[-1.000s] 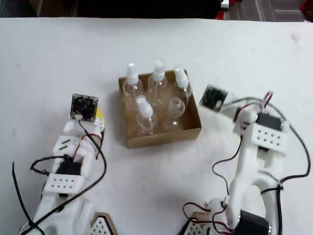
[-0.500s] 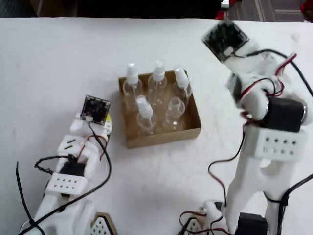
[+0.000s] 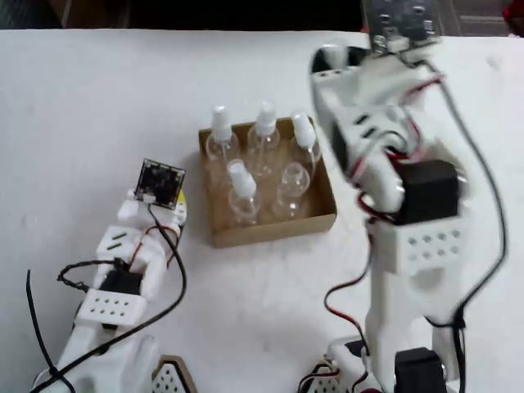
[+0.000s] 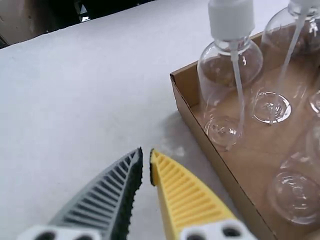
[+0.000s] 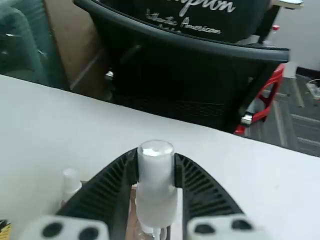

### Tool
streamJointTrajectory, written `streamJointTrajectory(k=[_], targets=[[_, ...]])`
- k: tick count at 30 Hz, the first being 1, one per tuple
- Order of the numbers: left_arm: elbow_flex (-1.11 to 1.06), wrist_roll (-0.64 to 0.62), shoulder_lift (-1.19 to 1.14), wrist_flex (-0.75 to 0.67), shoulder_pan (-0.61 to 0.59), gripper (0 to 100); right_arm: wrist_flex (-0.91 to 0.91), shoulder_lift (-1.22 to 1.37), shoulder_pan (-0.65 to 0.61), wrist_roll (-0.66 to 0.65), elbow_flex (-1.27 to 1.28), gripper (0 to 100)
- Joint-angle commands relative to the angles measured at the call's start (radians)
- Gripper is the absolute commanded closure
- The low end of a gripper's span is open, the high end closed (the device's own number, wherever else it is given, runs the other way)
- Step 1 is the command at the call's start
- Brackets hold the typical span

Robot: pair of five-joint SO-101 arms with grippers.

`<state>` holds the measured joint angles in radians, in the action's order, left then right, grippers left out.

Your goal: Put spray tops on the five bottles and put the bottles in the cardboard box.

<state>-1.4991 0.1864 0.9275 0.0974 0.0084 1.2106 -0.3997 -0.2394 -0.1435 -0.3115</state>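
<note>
The cardboard box [image 3: 270, 229] stands mid-table with five clear bottles in it. Several carry white spray tops, such as the one at the box's front [image 3: 241, 177]; the bottle beside it [image 3: 293, 177] has a bare neck. My right gripper [image 5: 156, 159] is shut on a white spray top [image 5: 156, 172], its dip tube pointing down. That arm is raised high over the far right side of the box, with the spray top [image 3: 331, 56] at its tip. My left gripper [image 4: 145, 154] is nearly shut and holds nothing, low over the table just left of the box [image 4: 210, 150].
A black mesh chair [image 5: 190, 80] stands beyond the table's far edge. Loose cables [image 3: 168, 270] trail from the left arm at the front. White tabletop [image 3: 98, 106] spreads to the left of the box and behind it.
My right arm has swung up from the table right of the box to high above its far right side, spray top in its gripper. The left arm shifted slightly towards the box, then held.
</note>
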Motion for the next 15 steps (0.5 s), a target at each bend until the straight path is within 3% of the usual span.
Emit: streamJointTrajectory(k=[1, 8, 15], targets=[[0.003, 0.012, 0.007, -0.031, 0.013, 97, -0.143, 0.007, -0.067, 0.038, 0.100, 98.2], [0.003, 0.014, 0.007, -0.032, 0.013, 97, -0.366, -0.111, -0.073, 0.147, 0.344, 98.2], [0.003, 0.014, 0.007, -0.032, 0.013, 97, -0.595, -0.248, -0.074, 0.072, 0.629, 98.3]])
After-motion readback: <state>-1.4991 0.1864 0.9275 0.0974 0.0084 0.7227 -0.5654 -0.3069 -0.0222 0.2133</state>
